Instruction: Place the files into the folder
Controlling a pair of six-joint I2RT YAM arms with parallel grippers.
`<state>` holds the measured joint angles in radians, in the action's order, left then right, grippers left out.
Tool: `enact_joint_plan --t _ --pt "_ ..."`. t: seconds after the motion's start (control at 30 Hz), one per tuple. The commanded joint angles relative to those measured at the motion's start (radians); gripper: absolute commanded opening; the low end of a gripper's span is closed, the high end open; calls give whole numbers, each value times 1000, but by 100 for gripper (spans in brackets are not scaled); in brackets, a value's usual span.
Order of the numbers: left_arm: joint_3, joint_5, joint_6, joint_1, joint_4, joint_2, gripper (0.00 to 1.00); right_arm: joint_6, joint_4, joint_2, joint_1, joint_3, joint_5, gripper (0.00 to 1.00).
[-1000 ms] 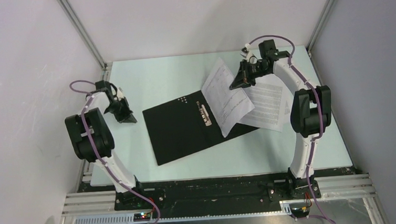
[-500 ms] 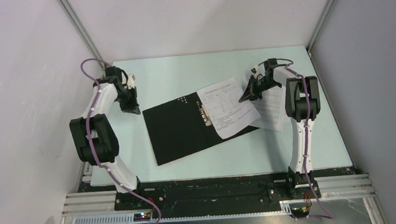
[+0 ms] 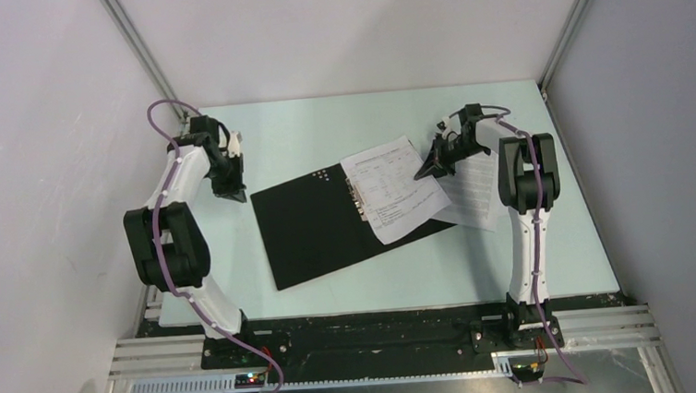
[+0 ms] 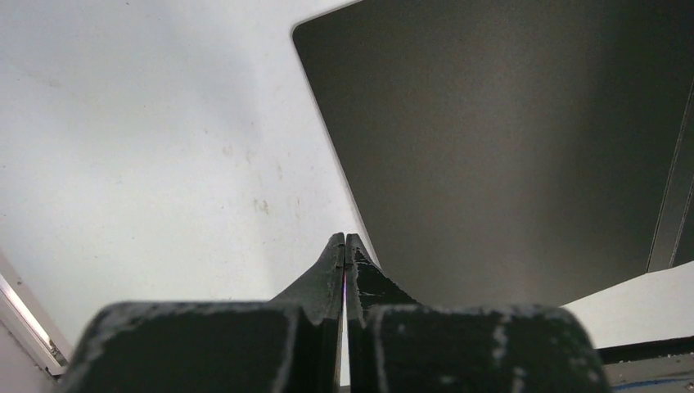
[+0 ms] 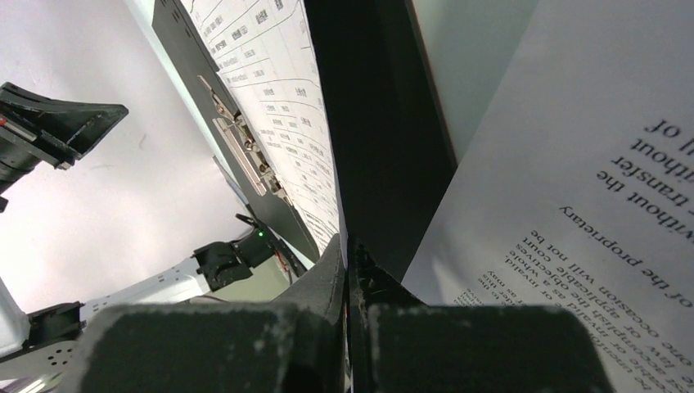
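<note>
Black inside up, the folder (image 3: 314, 227) lies open mid-table. Right gripper (image 3: 424, 169) pinches a sheet (image 3: 390, 193) laid on its right half; left gripper (image 3: 233, 195), pressed together and empty, sits by its left edge. Next probably: release, then fetch the second sheet (image 3: 474, 192) alongside.

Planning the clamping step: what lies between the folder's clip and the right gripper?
A printed sheet, lying across the open folder; the top view shows it.

There is one flat rectangular folder (image 3: 314, 227), black inside, with one metal spine clip (image 3: 360, 200). There are two white paper sheets: a table-printed sheet (image 3: 395, 189) and a text-printed sheet (image 3: 475, 186). There are two white-and-black robot arms, a left arm (image 3: 180, 185) and a right arm (image 3: 525, 240).
</note>
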<state>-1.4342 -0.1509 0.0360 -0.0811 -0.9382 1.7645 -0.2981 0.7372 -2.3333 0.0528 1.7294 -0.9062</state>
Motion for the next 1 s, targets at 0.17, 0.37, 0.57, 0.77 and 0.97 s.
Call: enact_joint_plan --t 0.17,0.37,0.57,0.77,0.97 --pt "4 22 28 3 -3 -47 2 -43 6 -21 14 5 5 0" --pt "-2 24 27 6 -1 -34 2 -4 60 -18 17 19 71 1" --pt "-13 20 25 9 -2 -20 2 12 74 1 27 3 136 6" --pt "-14 13 22 10 -2 -14 2 21 80 17 38 -2 171 18" --pt "-20 3 14 11 -2 -12 2 23 112 59 45 2 255 44"
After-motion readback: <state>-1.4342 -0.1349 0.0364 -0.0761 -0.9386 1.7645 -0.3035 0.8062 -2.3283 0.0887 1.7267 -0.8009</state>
